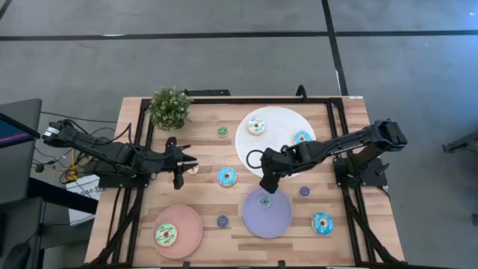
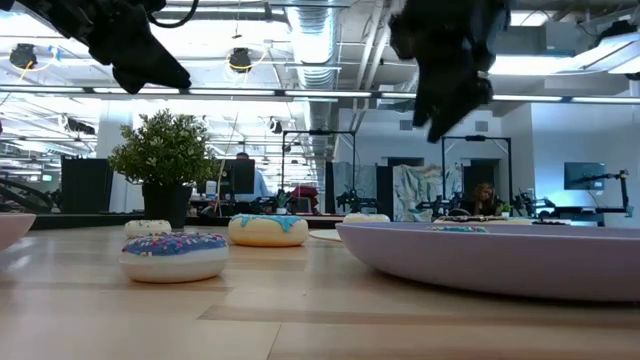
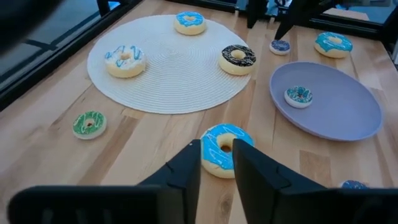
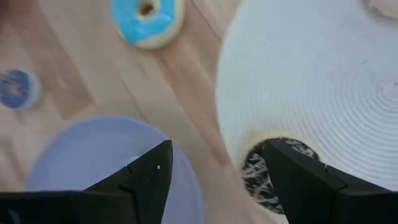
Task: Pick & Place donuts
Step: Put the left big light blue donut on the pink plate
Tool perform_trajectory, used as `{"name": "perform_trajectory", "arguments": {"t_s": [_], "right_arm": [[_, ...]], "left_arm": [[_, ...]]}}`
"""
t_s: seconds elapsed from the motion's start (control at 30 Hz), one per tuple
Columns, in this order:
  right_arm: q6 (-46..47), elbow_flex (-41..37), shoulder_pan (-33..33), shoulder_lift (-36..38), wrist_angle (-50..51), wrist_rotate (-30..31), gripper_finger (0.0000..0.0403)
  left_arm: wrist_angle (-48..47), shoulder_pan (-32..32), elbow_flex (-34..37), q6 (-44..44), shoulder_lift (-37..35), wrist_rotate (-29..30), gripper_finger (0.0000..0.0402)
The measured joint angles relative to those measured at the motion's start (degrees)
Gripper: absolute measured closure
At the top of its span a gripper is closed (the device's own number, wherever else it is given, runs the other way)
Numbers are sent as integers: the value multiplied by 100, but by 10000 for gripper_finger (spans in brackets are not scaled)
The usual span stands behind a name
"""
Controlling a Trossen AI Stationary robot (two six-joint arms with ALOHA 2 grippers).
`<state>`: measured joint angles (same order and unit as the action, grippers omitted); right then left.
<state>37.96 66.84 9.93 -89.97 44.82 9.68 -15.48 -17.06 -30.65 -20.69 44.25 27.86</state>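
My left gripper hangs over the table's left middle, its fingers a narrow gap apart with nothing between them. A blue-iced donut lies on the wood beyond it, and a tiny cream donut lies by its tips. My right gripper stands open above the strip of wood between the purple plate and the white round mat. A chocolate donut on the mat's near edge is half hidden behind one of its fingers. A tiny teal donut rests in the purple plate.
The mat also bears a white-and-blue donut and a blue one. A pink plate at the near left holds a green-iced donut. A potted plant stands far left. Tiny donuts and a blue donut lie loose.
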Motion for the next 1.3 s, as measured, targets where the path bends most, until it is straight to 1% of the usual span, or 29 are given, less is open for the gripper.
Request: {"name": "perform_trajectory", "arguments": {"t_s": [0.1, 0.17, 0.27, 0.4, 0.63, 0.7, 0.83, 0.93, 1.07, 1.17, 1.3], "right_arm": [[-279, -392, -167, 0, -428, -244, 159], [-541, -656, -301, 53, -831, -469, 159], [-894, -1013, -536, 228, -1241, -584, 159], [-1507, -1408, -913, 787, -1501, -668, 159], [-2570, -2106, -1879, 2026, -1823, -1178, 159], [-2839, -2294, -2160, 2332, -1830, -1378, 159], [-3320, -2623, -2623, 2746, -1928, -1666, 159], [-3491, -2952, -2945, 2956, -2331, -2124, 159], [-3499, -3308, -3262, 3090, -2807, -2811, 159], [-3501, -3367, -3391, 3108, -2862, -3070, 159], [-3531, -3385, -3407, 3108, -2867, -3108, 159]], "left_arm": [[211, 0, 2, -6, 4, 125, 289], [606, 1, 2, 0, 72, 152, 275], [1251, 2, -15, 101, 321, 266, 261], [1351, 2, -363, 105, 1107, 475, 258], [1316, 111, -1433, 82, 2749, 1021, 258], [1291, 183, -1777, 3, 3158, 1055, 258], [837, 349, -2564, -156, 3885, 998, 258], [-29, 467, -3222, -494, 4380, 929, 258], [-1467, 583, -3997, -1097, 4920, 320, 258], [-2191, 661, -4332, -1483, 5231, -247, 258], [-2371, 803, -4502, -1821, 5607, -777, 258]]}}
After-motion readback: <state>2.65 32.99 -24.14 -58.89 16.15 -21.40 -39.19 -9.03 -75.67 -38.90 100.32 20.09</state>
